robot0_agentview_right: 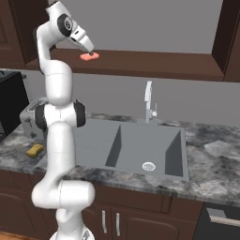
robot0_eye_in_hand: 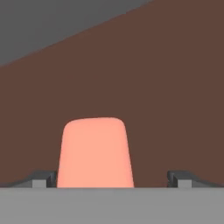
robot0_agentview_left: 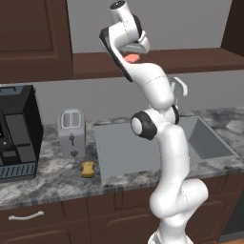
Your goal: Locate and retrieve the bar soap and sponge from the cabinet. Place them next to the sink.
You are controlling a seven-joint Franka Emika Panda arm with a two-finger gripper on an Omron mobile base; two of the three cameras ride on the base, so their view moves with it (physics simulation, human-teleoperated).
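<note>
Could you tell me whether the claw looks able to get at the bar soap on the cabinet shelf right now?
Probably yes: the open claw already straddles the bar soap on the cabinet shelf, with nothing between them.

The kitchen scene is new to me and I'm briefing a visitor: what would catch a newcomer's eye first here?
The white arm reaches high, its gripper poised over the salmon-pink bar soap on the dark cabinet shelf; in the hand view the fingertips stand wide on either side of the soap. Below, the big grey sink dominates the stone counter, and the yellow sponge lies on the counter by the toaster, left of the sink.
</note>
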